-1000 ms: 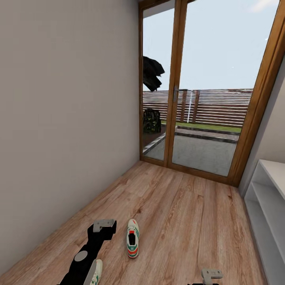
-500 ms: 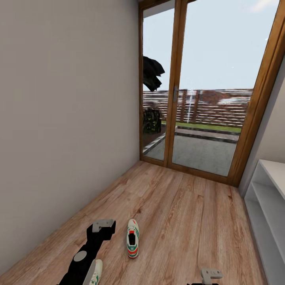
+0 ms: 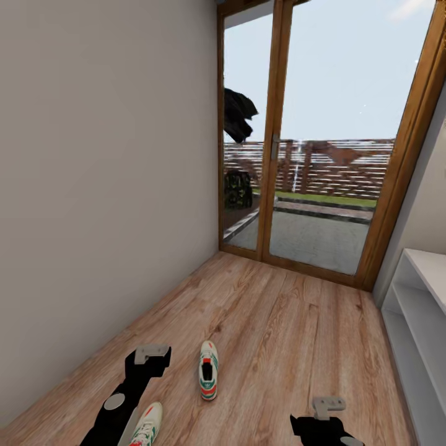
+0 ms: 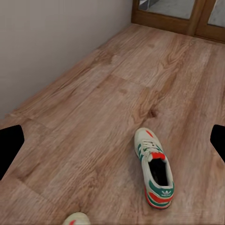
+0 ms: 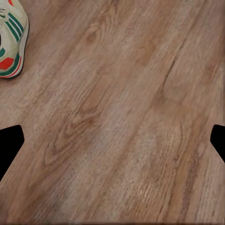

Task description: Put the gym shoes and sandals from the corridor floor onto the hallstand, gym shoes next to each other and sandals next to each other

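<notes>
One gym shoe (image 3: 208, 370) lies on the corridor floor (image 3: 279, 334), toe toward the glass door; it also appears as a white, green and red gym shoe (image 4: 155, 174) (image 5: 10, 41) in both wrist views. A second gym shoe (image 3: 145, 426) lies nearer, partly behind my left arm, its toe (image 4: 76, 219) just visible. My left gripper (image 3: 152, 354) (image 4: 112, 145) hovers open left of the first shoe, holding nothing. The right gripper (image 3: 328, 406) (image 5: 112, 140) is open over bare planks to the shoe's right. The hallstand (image 3: 396, 291) stands at the right edge. The sandals are out of view.
A plain grey wall (image 3: 105, 186) runs along the left. A wood-framed glass door (image 3: 272, 148) closes the far end of the corridor, with a patio and fence beyond. Open plank floor stretches between the shoes and the door.
My left arm has drawn back to the left, uncovering more of the nearer gym shoe. The right gripper has risen further into the head view. The shoes have not moved.
</notes>
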Available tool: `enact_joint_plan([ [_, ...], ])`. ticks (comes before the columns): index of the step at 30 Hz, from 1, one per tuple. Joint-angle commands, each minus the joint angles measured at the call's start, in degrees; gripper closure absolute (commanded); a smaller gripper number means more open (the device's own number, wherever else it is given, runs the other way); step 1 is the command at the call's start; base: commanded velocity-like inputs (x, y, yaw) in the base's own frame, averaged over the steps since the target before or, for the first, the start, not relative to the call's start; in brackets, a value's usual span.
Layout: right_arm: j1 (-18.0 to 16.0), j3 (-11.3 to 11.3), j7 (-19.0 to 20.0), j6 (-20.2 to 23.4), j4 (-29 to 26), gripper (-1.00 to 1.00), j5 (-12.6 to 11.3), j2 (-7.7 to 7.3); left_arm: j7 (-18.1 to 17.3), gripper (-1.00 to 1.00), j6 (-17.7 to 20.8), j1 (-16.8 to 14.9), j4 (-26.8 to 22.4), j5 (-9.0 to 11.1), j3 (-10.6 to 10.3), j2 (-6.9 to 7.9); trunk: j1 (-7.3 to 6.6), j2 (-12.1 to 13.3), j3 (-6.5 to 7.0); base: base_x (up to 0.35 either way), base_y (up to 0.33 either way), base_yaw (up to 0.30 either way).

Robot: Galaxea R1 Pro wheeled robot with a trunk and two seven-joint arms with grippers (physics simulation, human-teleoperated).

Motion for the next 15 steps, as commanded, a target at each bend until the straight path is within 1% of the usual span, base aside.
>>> enact_joint_plan([
  [1, 0.0, 0.0, 0.0, 0.3, -0.2, -1.0, 0.0, -0.01, 0.2, -1.0, 0.3, 0.0, -0.1, 0.1, -0.1, 0.03, -0.03, 0.0, -0.06, -0.234, 0.066, 0.0],
  [10, 0.0, -0.2, 0.2, 0.3, -0.6, -1.0, -0.1, -0.09, 0.2, -1.0, 0.3, 0.0, -0.1, 0.0, -0.2, 0.08, -0.03, 0.0, -0.06, -0.284, 0.085, 0.0],
  [12, 0.0, -0.2, 0.2, 0.3, -0.6, -1.0, -0.1, -0.13, 0.2, -1.0, 0.3, 0.0, -0.1, 0.0, -0.2, 0.08, -0.03, 0.0, -0.06, -0.189, 0.044, 0.0],
  [15, 0.0, -0.3, 0.3, 0.3, -0.6, -1.0, -0.1, -0.19, 0.2, -1.0, 0.3, 0.0, -0.1, 0.1, -0.2, 0.08, -0.03, 0.0, -0.06, -0.088, 0.021, 0.0],
])
